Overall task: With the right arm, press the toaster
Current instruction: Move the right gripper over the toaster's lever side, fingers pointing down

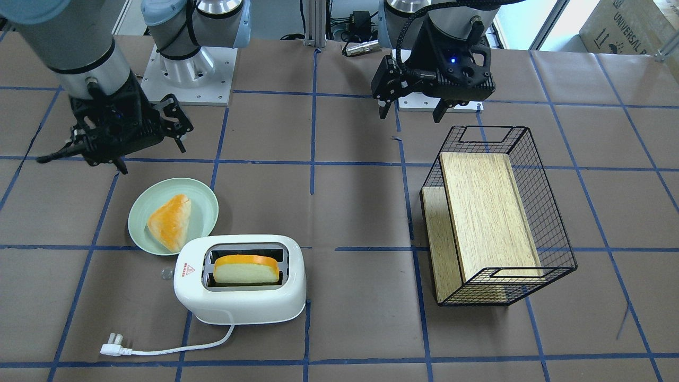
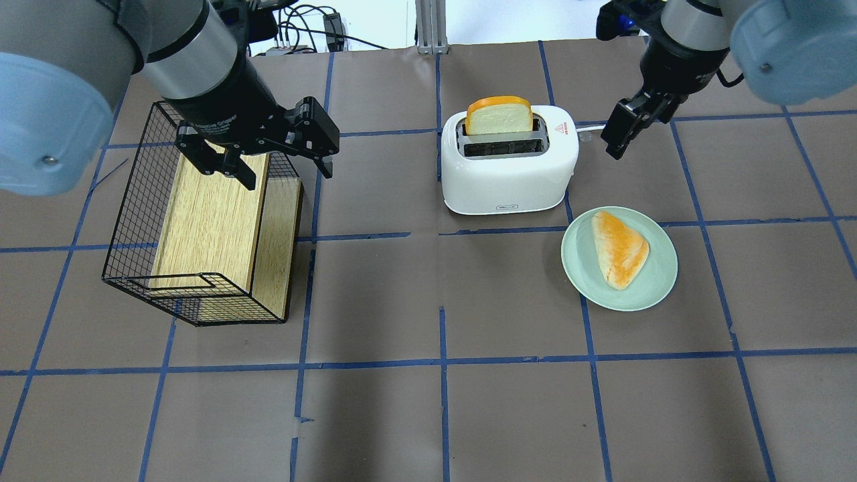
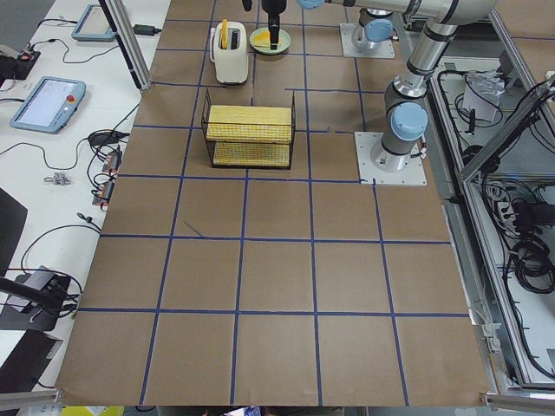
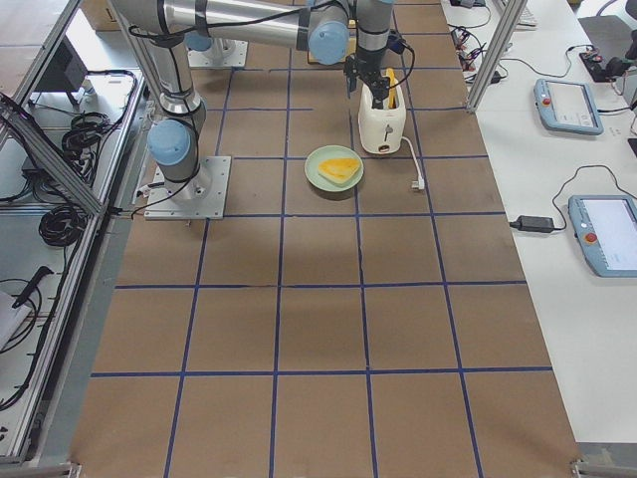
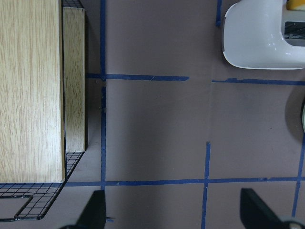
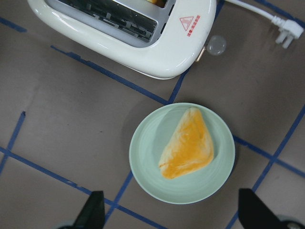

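The glossy white toaster (image 1: 238, 305) stands on the table with a slice of bread (image 1: 246, 269) upright in one slot and a red triangle sticker on top. A small clear lever knob (image 1: 167, 274) sticks out of its end, and the cord's plug (image 1: 114, 345) lies unplugged on the table. My right gripper (image 1: 114, 156) is open and empty. It hovers high above the plate, on the toaster's knob side (image 2: 619, 134), without touching the toaster (image 2: 509, 174). My left gripper (image 2: 288, 175) is open and empty over the bare table between the wire basket and the toaster.
A pale green plate (image 1: 204, 201) with a triangular bread piece (image 1: 170, 220) sits beside the toaster. A tilted black wire basket (image 1: 536, 175) holding wooden boards (image 1: 488, 212) stands under the left arm.
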`<state>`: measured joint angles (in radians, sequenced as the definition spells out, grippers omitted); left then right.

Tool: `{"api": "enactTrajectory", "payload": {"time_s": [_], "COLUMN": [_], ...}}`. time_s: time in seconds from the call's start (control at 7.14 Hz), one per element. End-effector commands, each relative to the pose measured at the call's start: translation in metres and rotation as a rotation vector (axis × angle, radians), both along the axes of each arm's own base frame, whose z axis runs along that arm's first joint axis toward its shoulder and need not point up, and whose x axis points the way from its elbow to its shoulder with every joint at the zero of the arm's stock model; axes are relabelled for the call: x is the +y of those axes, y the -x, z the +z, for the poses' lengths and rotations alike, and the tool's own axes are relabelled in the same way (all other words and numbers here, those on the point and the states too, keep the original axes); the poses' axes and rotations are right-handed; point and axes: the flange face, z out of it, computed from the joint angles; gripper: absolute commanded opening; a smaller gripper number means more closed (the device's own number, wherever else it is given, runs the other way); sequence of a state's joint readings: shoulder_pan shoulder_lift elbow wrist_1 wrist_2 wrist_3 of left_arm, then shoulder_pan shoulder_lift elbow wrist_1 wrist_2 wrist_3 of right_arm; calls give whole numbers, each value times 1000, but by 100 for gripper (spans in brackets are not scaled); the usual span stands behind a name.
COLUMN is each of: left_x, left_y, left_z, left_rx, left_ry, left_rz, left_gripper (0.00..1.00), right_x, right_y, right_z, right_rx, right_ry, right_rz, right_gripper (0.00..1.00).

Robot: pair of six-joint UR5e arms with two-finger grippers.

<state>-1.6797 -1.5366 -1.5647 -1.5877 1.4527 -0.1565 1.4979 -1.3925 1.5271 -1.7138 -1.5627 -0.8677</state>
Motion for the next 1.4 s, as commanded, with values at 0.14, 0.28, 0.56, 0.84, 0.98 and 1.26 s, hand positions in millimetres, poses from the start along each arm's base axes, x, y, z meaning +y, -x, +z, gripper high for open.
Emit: {"api": "enactTrajectory", "payload": {"time_s": [0.14, 0.28, 0.56, 0.84, 0.98, 1.26], "left_x": [0, 0, 0, 0, 0, 0], "left_y": [0, 0, 0, 0, 0, 0], "left_z": [0, 0, 0, 0, 1, 0], "left_rx": [0, 0, 0, 0, 0, 0], "left_ry": [0, 0, 0, 0, 1, 0], "left_rz": [0, 0, 0, 0, 0, 0], "left_gripper": [100, 100, 100, 100, 100, 100], "right_x": [-60, -74, -81, -79, -77, -76], "right_y": [10, 10, 6, -6, -7, -10], "right_z": [-57, -75, -88, -89, -90, -107], "right_rx": [17, 25, 18, 14, 11, -15], "right_ry": [28, 54, 70, 70, 67, 45], "right_rz": [346, 393, 509, 529, 554, 576], "right_gripper": [41, 24, 8, 6, 6, 5]}}
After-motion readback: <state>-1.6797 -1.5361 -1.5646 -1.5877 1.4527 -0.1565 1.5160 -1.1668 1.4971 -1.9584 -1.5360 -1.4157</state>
